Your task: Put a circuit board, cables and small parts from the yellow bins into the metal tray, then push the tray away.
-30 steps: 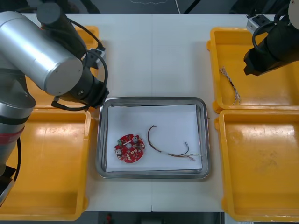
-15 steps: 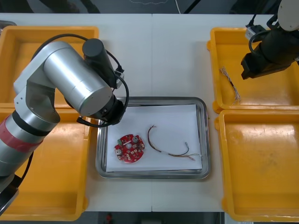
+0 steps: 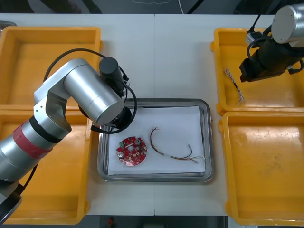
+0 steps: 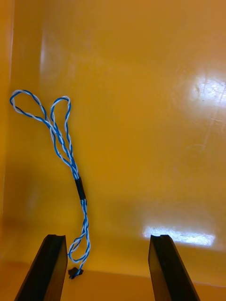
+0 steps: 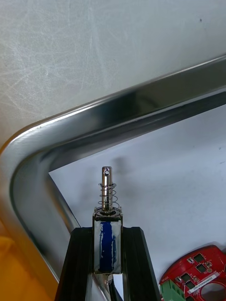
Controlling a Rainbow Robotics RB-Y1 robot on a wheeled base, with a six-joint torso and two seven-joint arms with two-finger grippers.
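The left gripper (image 5: 107, 231) points down, its fingers pressed on a small metal part (image 5: 108, 207); the right gripper (image 4: 106, 242) hangs with fingers apart.

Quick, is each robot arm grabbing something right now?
Left end effector: closed, holding a small metal part over the metal tray.
Right end effector: open, above the blue and white cable in a yellow bin.
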